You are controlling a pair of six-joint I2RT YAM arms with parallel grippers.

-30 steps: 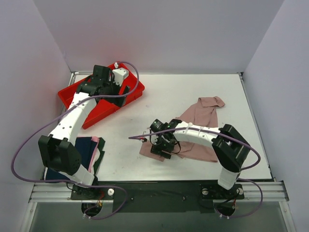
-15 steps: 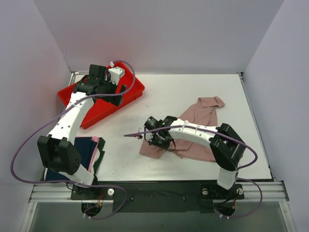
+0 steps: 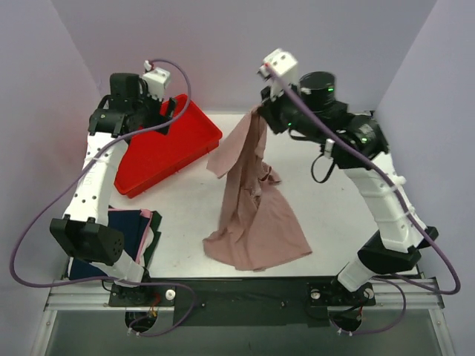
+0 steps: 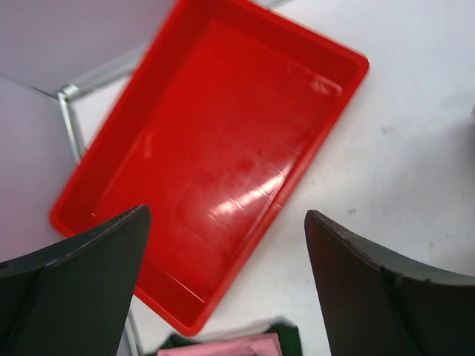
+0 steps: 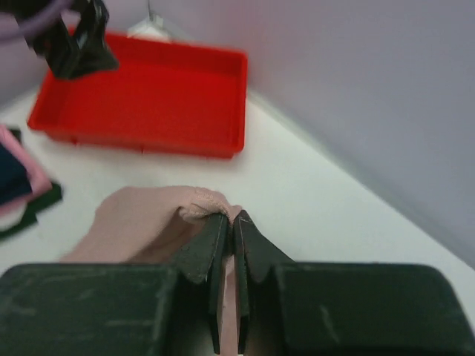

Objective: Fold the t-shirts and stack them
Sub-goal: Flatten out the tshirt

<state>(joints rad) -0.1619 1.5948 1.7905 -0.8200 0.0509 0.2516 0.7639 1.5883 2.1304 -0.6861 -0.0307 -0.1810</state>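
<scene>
Pink cloth is pinched in the right gripper (image 5: 231,222). Its fingers (image 5: 202,251) are pressed together on a bunched edge of the dusty-pink t-shirt (image 3: 252,215).

**Position:** The shirt hangs from that single grip, high over the table (image 3: 334,156). It is twisted along its length, and its lower part is pooled in a crumpled heap near the front edge.

**Step in hand, as judged:** Opening the shirt out so it can be laid flat for folding. A one-point hold lets the cloth rope up. A second grip on a neighbouring corner or shoulder would spread it, and it should then be lowered slowly so the hem drags straight.

**Left gripper (image 4: 226,222):** The fingers are spread wide and hold nothing. It hovers over the red tray (image 3: 159,159), well apart from the shirt.

**Surroundings:** The folded navy t-shirt (image 3: 125,228) lies at the near left beside the left arm's base, with pink and dark layers alongside it.

**Obstructions:** The tray's corner sits near the hanging sleeve, so a leftward swing could snag cloth on its rim.
</scene>
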